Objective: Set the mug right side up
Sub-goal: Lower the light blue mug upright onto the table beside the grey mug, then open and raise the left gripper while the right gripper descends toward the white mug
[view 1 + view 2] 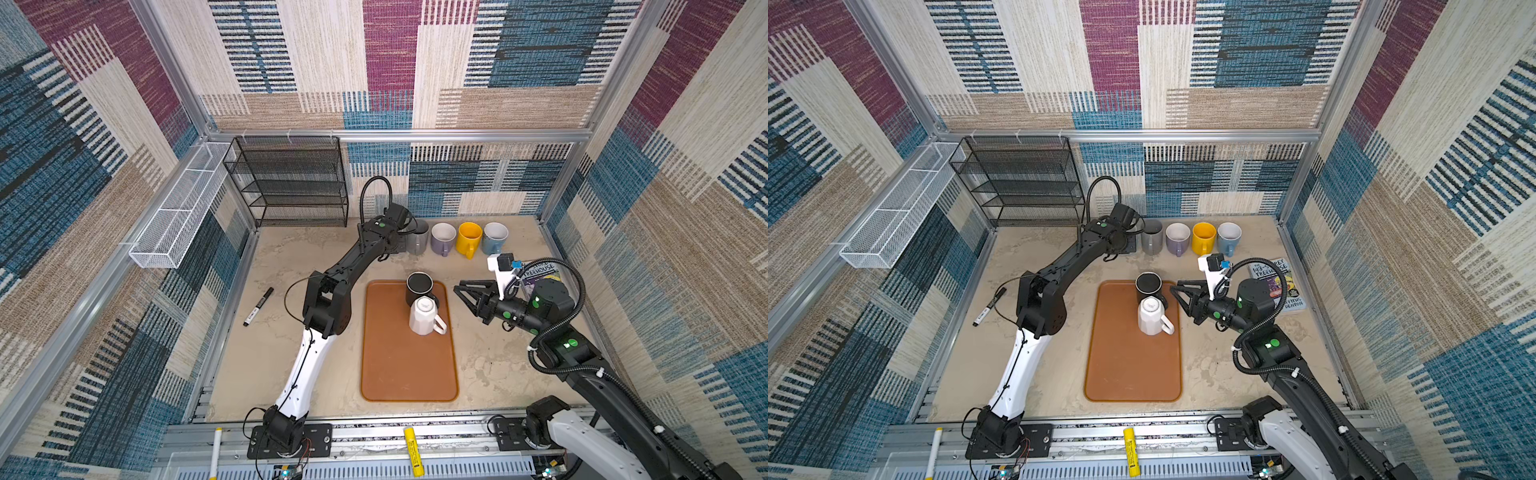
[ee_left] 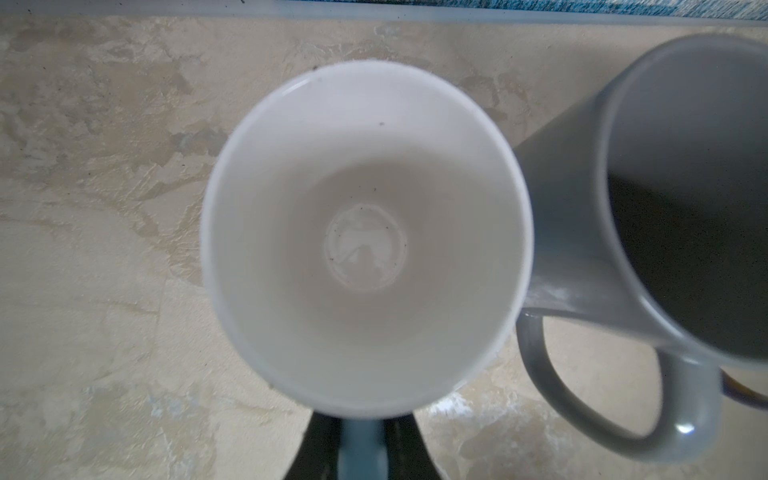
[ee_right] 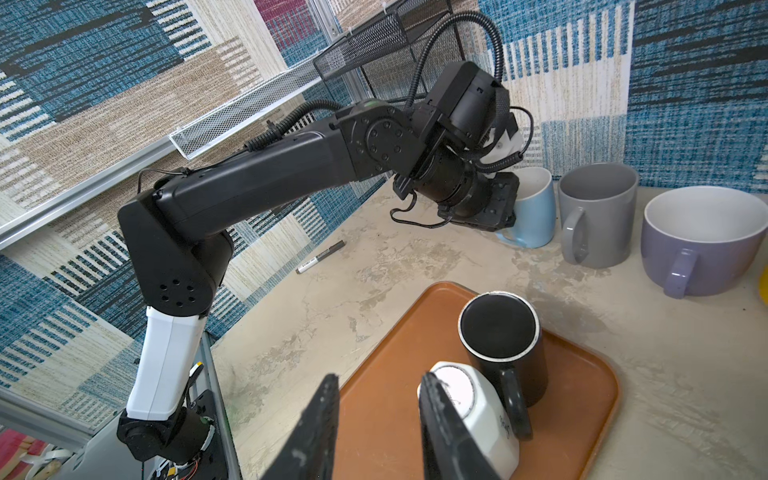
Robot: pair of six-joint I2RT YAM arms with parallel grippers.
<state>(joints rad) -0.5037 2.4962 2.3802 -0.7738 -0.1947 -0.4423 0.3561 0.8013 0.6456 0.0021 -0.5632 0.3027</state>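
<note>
An upright light blue mug with a white inside stands on the table at the left end of the back row, beside a grey mug. My left gripper is shut on its blue handle; in both top views the wrist hides this mug. On the brown tray a black mug and a white mug stand upside down and touch each other. My right gripper hovers open just right of them, with nothing between its fingers.
Behind the tray the row continues with lavender, yellow and pale blue mugs. A book lies at the right, a marker at the left. A black mesh shelf and a white wire basket stand at the back left.
</note>
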